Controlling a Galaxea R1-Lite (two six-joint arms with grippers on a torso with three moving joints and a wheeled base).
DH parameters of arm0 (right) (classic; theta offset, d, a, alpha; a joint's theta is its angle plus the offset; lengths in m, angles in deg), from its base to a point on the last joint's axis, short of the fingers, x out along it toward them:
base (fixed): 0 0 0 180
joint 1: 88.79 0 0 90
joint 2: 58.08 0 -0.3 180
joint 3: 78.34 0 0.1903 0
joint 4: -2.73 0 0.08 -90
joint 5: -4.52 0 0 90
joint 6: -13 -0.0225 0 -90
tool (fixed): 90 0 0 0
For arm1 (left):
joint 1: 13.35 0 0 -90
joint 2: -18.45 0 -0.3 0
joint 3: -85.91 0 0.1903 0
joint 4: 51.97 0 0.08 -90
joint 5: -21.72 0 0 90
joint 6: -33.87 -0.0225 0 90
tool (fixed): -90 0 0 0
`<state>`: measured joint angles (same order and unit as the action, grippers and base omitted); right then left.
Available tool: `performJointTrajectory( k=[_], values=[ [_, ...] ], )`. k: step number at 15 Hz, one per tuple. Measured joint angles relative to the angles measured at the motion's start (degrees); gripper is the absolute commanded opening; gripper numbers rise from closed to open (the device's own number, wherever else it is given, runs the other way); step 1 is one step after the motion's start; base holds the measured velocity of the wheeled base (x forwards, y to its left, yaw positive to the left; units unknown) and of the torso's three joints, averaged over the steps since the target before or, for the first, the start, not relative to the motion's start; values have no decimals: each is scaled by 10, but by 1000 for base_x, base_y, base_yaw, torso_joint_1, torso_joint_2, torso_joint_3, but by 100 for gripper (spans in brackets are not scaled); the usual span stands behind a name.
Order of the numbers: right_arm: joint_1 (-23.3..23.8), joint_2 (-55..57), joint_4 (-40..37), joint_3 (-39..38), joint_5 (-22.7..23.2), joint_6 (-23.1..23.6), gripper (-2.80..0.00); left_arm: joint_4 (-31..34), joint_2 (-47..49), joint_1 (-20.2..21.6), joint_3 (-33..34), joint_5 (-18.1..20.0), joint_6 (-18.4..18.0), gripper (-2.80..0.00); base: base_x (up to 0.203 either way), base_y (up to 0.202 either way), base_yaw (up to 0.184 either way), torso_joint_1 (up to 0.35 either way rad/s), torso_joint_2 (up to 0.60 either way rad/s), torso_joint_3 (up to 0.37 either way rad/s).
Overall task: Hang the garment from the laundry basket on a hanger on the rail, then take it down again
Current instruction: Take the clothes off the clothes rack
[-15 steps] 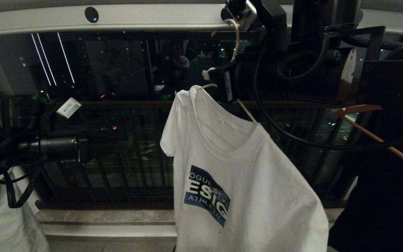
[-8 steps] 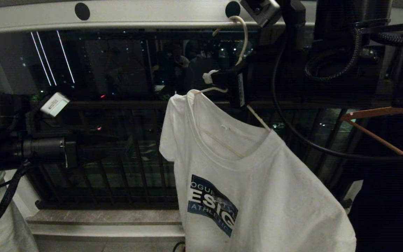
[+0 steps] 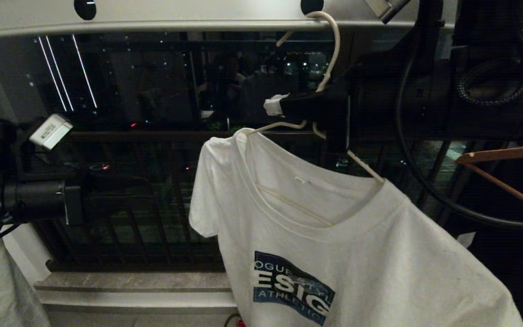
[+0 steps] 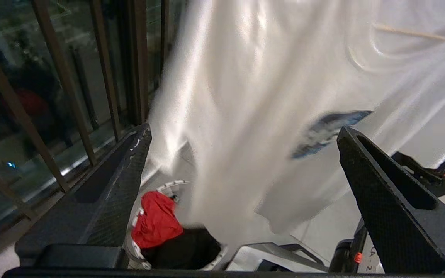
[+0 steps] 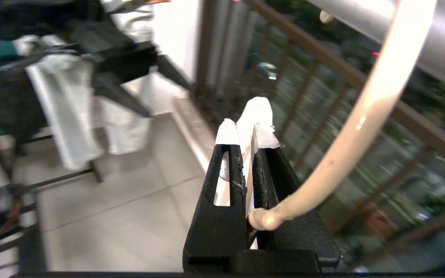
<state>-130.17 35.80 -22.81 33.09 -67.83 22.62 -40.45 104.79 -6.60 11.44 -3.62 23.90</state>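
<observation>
— Garment [image 3: 334,236] first: what is it looking like, and where is it hanging?

— White short-sleeved T-shirt, draping from the hanger [image 3: 329,59] in front of the dark barred balcony railing [image 3: 152,195]. A blue chest logo [image 3: 293,286] with white letters is showing low on the front, and the round neckline is sagging open with a small label inside the collar. One sleeve is sticking out toward the robot's left side; the cloth is falling in soft folds.

— And the hanger?

— Thin and white. Its hook is curling over the rail [image 3: 175,18], the long pale grey bar with round dark holes running across the top. A shoulder wire is poking out of the neckline on each side.

— What is the right end effector [image 3: 276,105] doing?

— It is gripping the hanger at its neck, just below the hook, with its taped fingers pinched tight around the wire. The right wrist view is showing the same: the jaws are closed on the wire at the twisted knot.

— The left end effector [image 4: 242,154]?

— Standing wide open and holding nothing, beside the shirt on the robot's left, apart from it. Past its fingers the laundry basket [image 4: 176,255] is sitting on the floor below the shirt, with a red cloth [image 4: 155,220] and a black garment [image 4: 184,249] lying in it.

— Anything else?

— A brown wooden hanger [image 3: 502,168] is showing at the right edge.
</observation>
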Motion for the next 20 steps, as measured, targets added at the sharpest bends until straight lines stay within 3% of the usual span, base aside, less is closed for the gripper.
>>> performJointTrajectory(
  k=[3,12,20],
  values=[
    [-1,-13,0,-9,26,-4,-280,-7,8,-21,-7,0,-3,0,0,0,0,0,0,0],
    [-8,-18,3,-12,30,-4,-280,-95,138,-44,-39,40,-64,0,0,0,0,0,0,0],
    [-8,-17,4,-13,29,-4,-280,-120,239,-108,-85,53,-64,0,0,0,0,0,0,0]
  ],
)
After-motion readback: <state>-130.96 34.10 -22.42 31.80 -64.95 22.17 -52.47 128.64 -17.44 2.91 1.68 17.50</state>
